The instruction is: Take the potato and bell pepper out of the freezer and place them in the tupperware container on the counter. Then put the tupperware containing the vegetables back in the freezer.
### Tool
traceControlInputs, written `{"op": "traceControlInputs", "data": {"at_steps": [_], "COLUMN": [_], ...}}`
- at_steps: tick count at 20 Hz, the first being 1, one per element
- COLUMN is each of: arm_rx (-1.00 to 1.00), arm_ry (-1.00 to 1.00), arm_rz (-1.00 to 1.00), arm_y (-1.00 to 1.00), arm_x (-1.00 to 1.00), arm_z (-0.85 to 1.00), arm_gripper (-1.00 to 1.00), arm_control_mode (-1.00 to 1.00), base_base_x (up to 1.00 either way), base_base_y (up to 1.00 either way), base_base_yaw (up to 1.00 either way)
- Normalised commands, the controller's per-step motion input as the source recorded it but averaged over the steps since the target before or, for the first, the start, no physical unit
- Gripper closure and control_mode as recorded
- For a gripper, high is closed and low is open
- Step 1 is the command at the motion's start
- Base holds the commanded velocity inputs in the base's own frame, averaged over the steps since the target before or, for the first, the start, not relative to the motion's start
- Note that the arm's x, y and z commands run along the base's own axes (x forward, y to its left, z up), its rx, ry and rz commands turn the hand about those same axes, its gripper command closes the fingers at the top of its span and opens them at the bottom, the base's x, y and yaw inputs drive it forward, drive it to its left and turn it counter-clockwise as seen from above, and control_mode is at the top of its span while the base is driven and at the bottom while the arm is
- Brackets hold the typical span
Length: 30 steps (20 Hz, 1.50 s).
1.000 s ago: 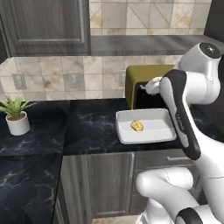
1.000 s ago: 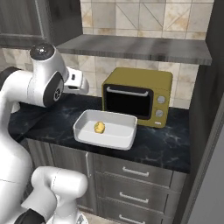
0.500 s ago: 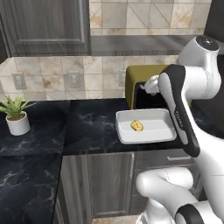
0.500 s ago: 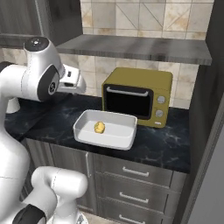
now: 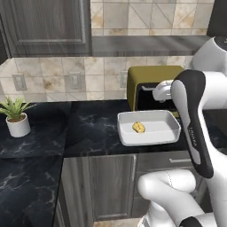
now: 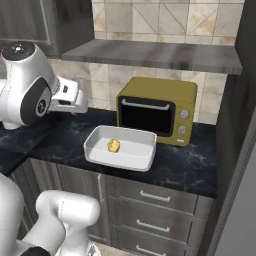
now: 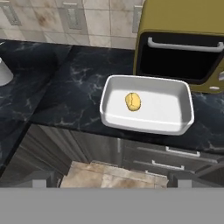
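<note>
Potato (image 7: 133, 101) sits in the white tub (image 7: 182, 105) on the black counter (image 7: 65, 87), by the oven (image 7: 183, 26). Pincer's fingers are spread wide, grasping nothing.

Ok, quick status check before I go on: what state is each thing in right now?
tupperware container: upright on the counter, lidless, holding the potato
potato: lying loose in the container, left of its middle
olive oven: door closed
gripper: open, holding nothing
potted plant: upright on the counter

Glossy black marble counter (image 5: 93, 126) (white veins), smooth white plastic tupperware container (image 7: 179, 105), wood-grain cabinets (image 6: 150, 200)
</note>
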Motion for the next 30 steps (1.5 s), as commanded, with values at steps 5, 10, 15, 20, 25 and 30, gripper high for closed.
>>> {"op": "traceControlInputs", "data": {"at_steps": [5,10,15,20,25,30], "arm_rx": [0.00,0.00,0.00,0.00,-0.02,0.00], "arm_ry": [0.00,0.00,0.00,0.00,0.00,0.00], "arm_rz": [0.00,0.00,0.00,0.00,0.00,0.00], "arm_y": [0.00,0.00,0.00,0.00,0.01,0.00], "arm_x": [-0.45,-0.26,0.00,0.00,-0.02,0.00], "arm_z": [0.00,0.00,0.00,0.00,0.00,0.00], "arm_gripper": [-1.00,-1.00,-1.00,-1.00,-1.00,-1.00], "arm_control_mode": [-1.00,-1.00,-1.00,-1.00,1.00,1.00], "base_base_x": [0.00,0.00,0.00,0.00,-0.40,-0.99], "base_base_y": [0.00,0.00,0.00,0.00,-0.06,-0.37], "base_base_yaw": [0.00,0.00,0.00,0.00,0.00,0.00]}}
